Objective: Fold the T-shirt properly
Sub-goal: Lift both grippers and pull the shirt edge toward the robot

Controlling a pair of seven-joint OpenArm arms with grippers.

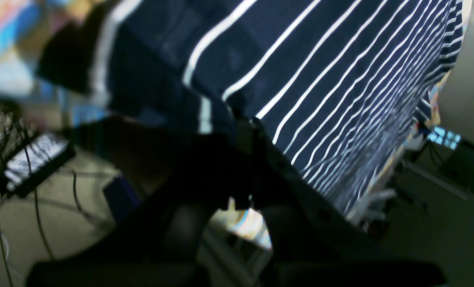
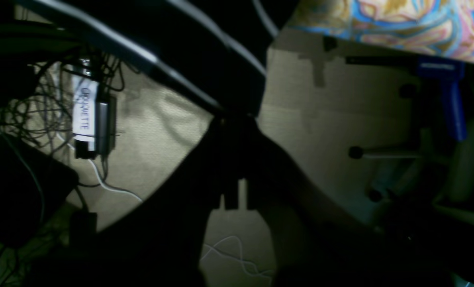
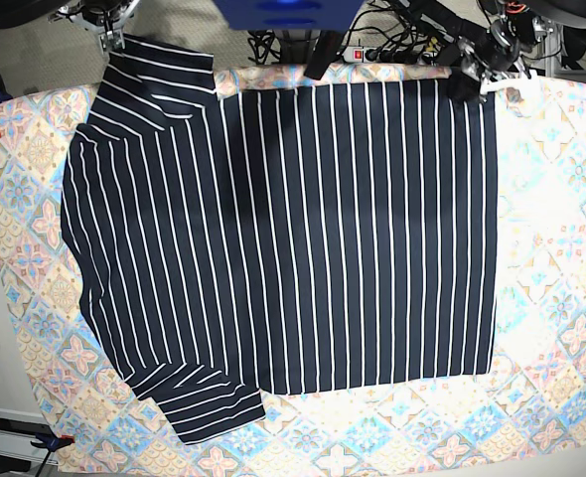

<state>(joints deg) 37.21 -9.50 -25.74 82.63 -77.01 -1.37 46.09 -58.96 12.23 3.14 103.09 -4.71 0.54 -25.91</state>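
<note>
Pastel tile-patterned tablecloth (image 3: 561, 328) covers the table; T-shirt (image 3: 303, 238) lies flat on it, filling most of the base view, long axis running 9-to-3, sleeves at 11 and 7, hem at 3.

Left gripper (image 3: 469, 72) sits at the 1 o'clock corner of the shirt, jaws pressed together, pinching the hem corner. Right gripper (image 3: 109, 30) is at 11 o'clock, jaws also pressed together, on the far sleeve edge.

Key relation, as I read it: both arms hold the far edge, and the rest of the cloth lies toward 6 from both. So the next fold likely drags that edge toward 6, across the long axis. Neither arm is nearer; they're spaced along the same edge.

View differences: left wrist shows striped cloth (image 1: 340, 79) draped right at the fingers, confirming the pinch. Right wrist shows mostly floor, cables and the table edge (image 2: 380, 32); stripes only at the top, too dark to confirm its grip.
</note>
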